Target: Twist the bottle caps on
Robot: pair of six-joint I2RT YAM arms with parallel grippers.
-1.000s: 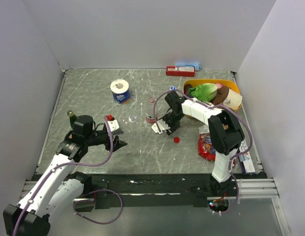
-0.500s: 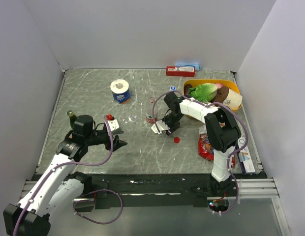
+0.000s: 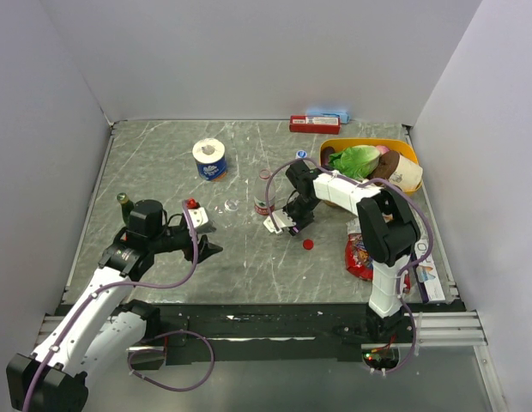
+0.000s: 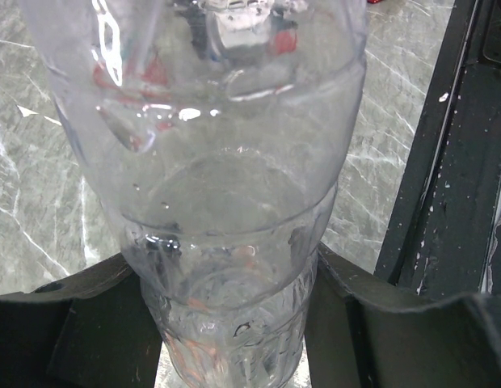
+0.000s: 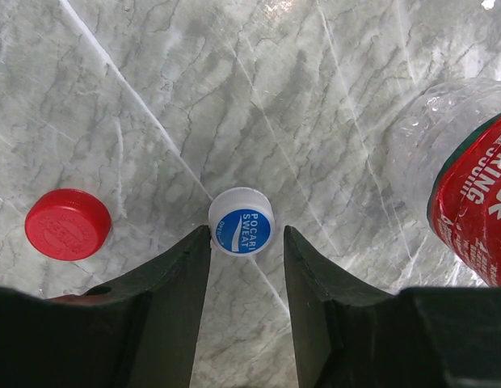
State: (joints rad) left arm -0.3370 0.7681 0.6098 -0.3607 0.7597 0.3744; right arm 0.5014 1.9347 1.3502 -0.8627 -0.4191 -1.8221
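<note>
Bench [image 3: 163, 266]: grey marbled surface on which all the task's things are carried.
Labelled bottle [image 5: 469, 194]: stood near the middle of the bench, apparently upright; no cap is seen on it.
Clear bottle [image 4: 226, 162]: held toward the left edge of the bench, and its neck is not shown in the wrist view.
Left end effector [image 4: 234, 267]: closed part-way, with the clear bottle clamped between both fingers.
Right end effector [image 5: 246, 232]: parted narrowly and holding nothing; it is lowered beside the labelled bottle, with the blue cap bracketed at the very fingertips.
Blue cap [image 5: 242, 221]: laid flat on the bench, printed face up, nearer one finger than the other.
Red cap [image 5: 68, 224]: laid flat close by, apart from the blue cap, outside the fingers.
Risk, pickup: since only the tips reach the cap, it may be squeezed out across the smooth stone or lifted tilted.
Risk, threading: a tilted cap is likely to be cross-threaded.
Risk, bottle: thin walls may be dented or turned in the grip once twisting force is applied.
</note>
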